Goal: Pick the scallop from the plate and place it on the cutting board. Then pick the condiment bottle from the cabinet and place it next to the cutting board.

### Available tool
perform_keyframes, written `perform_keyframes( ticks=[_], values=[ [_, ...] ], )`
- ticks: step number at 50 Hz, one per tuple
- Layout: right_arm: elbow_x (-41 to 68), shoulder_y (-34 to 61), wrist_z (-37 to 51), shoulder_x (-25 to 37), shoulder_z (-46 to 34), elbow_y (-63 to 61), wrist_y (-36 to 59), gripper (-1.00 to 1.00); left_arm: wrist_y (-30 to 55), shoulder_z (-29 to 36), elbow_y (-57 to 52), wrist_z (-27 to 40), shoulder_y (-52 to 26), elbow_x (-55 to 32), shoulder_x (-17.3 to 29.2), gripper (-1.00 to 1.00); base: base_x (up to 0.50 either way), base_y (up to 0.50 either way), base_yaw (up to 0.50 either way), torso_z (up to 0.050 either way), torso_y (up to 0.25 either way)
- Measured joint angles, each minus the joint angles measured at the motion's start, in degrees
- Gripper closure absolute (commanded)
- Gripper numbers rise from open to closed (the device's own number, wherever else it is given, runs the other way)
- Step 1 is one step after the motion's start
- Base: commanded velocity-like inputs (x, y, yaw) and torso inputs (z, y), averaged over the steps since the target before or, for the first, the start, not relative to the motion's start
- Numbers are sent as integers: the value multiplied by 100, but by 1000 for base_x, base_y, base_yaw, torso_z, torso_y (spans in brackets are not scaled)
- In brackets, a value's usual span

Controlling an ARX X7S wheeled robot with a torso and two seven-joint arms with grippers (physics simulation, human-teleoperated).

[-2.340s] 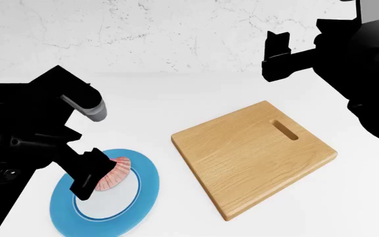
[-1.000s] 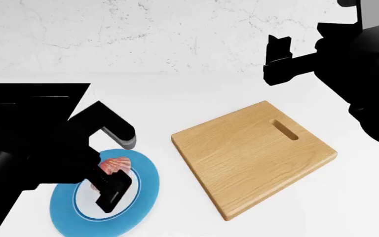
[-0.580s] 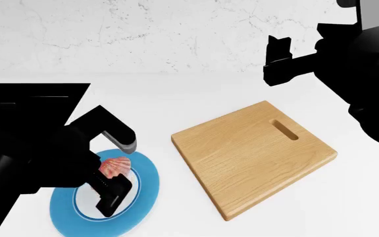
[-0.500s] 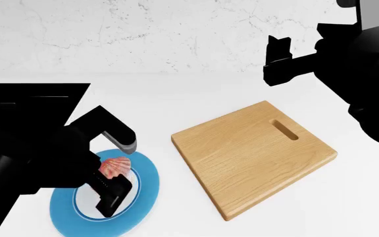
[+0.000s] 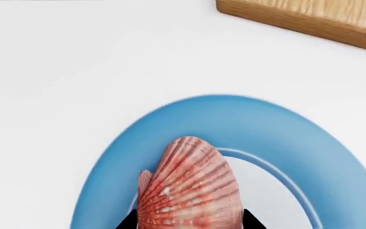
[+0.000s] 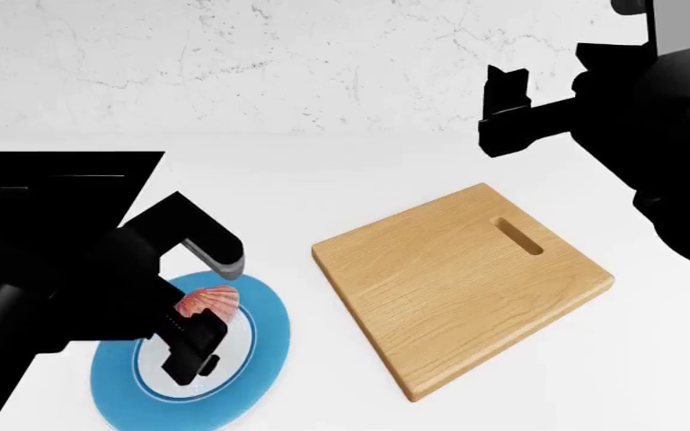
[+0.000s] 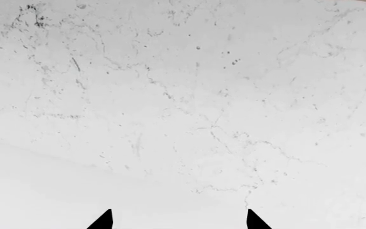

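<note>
Gripping the scallop (image 5: 189,188) over the plate (image 5: 285,129), left gripper (image 5: 189,224) (right gripper (image 7: 177,219) spread wide).

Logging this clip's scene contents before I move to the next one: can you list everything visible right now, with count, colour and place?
scallop: one, pink-orange, over the plate, between the left claw's fingertips
plate: one, blue rim with white centre, on the counter left of the board
board: one, light-brown wood with a handle slot, mid-counter
counter: one, white
wall: one, white marbled, behind the counter
left claw: one, black, closed on the scallop
right claw: one, black, open, raised and facing the wall
</note>
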State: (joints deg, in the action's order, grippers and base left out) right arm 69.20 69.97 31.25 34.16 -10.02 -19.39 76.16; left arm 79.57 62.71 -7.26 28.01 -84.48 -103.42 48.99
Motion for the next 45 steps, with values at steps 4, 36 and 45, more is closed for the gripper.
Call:
perform_keyframes(
  ticks=[4,36,45],
  values=[
    [18,-1,11,8,-6,-1,-8,-100,-9,7,-19,-35,-3,54,10,100,0,0,0,0,0],
    [177,104,122,128,-35,5,-16,-100,265,-160,43,-119,-1251,-488,-353,100,0,0,0,0,0],
    [248,118,181,229,4,-20,2,-100,220,-159,271,-480,-1476,-63,-841,100,0,0,0,0,0]
  ],
)
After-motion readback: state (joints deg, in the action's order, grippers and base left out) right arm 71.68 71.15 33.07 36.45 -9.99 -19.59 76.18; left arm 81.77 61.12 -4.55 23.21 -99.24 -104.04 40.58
